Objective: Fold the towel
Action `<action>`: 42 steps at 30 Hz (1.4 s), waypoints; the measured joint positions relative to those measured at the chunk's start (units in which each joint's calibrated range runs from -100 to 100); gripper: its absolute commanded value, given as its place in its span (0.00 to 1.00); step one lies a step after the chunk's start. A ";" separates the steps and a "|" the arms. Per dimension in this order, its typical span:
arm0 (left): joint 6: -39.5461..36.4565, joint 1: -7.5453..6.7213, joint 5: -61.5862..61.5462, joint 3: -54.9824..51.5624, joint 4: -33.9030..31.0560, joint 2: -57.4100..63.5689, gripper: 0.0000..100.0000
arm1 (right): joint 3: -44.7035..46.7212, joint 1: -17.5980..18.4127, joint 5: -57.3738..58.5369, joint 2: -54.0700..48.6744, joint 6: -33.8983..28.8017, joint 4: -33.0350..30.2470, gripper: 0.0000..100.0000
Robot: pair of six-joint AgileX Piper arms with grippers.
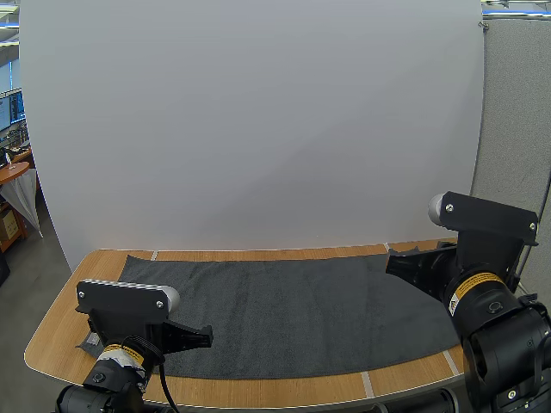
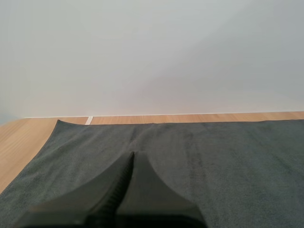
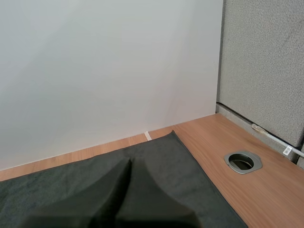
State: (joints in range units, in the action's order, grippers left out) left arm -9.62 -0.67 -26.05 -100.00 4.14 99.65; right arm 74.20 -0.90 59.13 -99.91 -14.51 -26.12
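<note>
Pale wood-grain worktop (image 1: 60, 340) with a rounded front edge, backed by a plain white board (image 1: 258, 120); off the right end, set into the wood, a round metal cable grommet (image 3: 242, 162). Spread flat across most of that surface, a dark grey towel (image 1: 284, 310), long side running left to right, far edge near the board with a strip of bare wood between, near edge just short of the worktop's front. Looks like short-pile terry or microfibre: matt, faintly fuzzy, thin, almost free of creases, corners square. Likely light and fully limp, so bound to sag and drape once lifted rather than keep any shape; probably grippy enough on the wood to stay put, yet liable to drag and bunch if pulled sideways. Best taken at the corners or along one short edge, pinching the single layer from above with a tip pressed down into the pile, and raising both ends together to keep the fold line straight. Left claw (image 2: 134, 154) pressed together into one dark wedge, low over the towel's left portion, pointing towards the far edge. Right claw (image 3: 130, 161) likewise closed on nothing, poised high above the table, well back from the towel's far right corner. Fold not yet begun, judging by the single flat layer.
</note>
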 measured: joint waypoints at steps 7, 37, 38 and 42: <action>0.00 0.00 0.00 0.00 0.00 0.00 0.00 | 0.00 0.00 -2.38 0.00 4.70 5.41 1.00; 0.00 -0.48 0.00 0.00 0.00 0.00 0.00 | -6.07 0.00 -1.67 13.75 13.47 12.15 1.00; 0.00 -0.48 0.00 0.00 0.00 0.00 0.00 | -7.77 0.00 -0.28 16.39 13.11 12.29 1.00; 0.00 -0.48 0.05 0.00 0.00 0.00 0.00 | -17.07 0.00 4.19 29.81 12.27 12.78 1.00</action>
State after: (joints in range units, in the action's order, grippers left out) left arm -9.62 -1.15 -26.00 -100.00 4.14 99.65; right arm 57.13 -0.90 63.32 -70.11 -2.23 -13.34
